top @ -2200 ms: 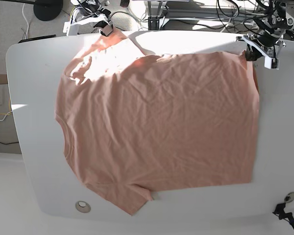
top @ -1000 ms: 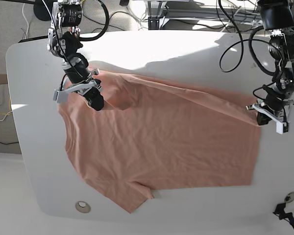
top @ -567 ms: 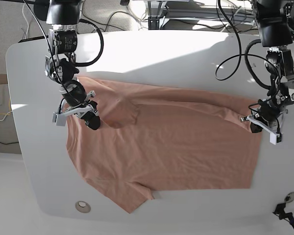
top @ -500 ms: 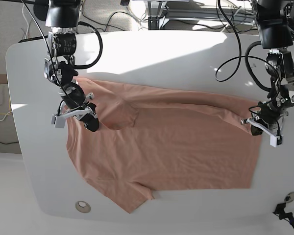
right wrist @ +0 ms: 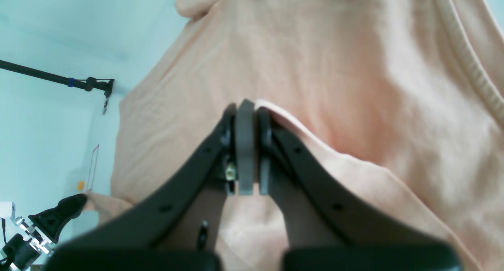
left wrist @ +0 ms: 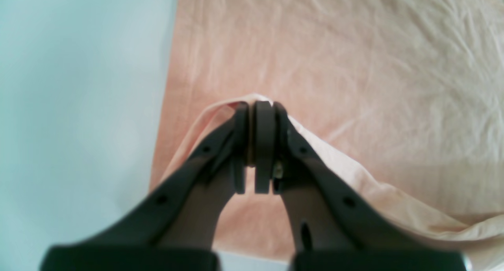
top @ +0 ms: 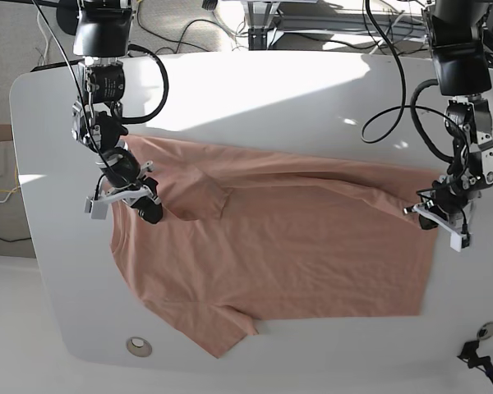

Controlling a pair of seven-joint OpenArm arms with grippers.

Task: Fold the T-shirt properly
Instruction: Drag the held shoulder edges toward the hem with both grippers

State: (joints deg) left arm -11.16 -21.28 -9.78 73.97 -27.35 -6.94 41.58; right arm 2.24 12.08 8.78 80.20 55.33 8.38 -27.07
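Note:
The salmon-pink T-shirt (top: 296, 254) lies wrinkled on the white table (top: 312, 90), its far edge lifted and doubled over toward the front. My right gripper (top: 150, 212) is at the shirt's left side, near the sleeve and collar, shut on a pinch of fabric. The right wrist view shows those jaws (right wrist: 246, 107) closed on a cloth edge, with T-shirt (right wrist: 334, 66) spread beyond. My left gripper (top: 428, 218) holds the hem corner at the right. In the left wrist view its jaws (left wrist: 260, 109) are clamped on a fold of T-shirt (left wrist: 354, 66).
Bare white tabletop surrounds the shirt on all sides. A round metal fitting (top: 139, 346) sits near the front left edge and a black clamp (top: 475, 355) at the front right corner. Cables (top: 312, 25) and stands crowd the floor behind the table.
Both grippers have travelled toward the table's front, dragging the shirt's far edge with them. The doubled-over strip has grown wider and bare table now shows behind it.

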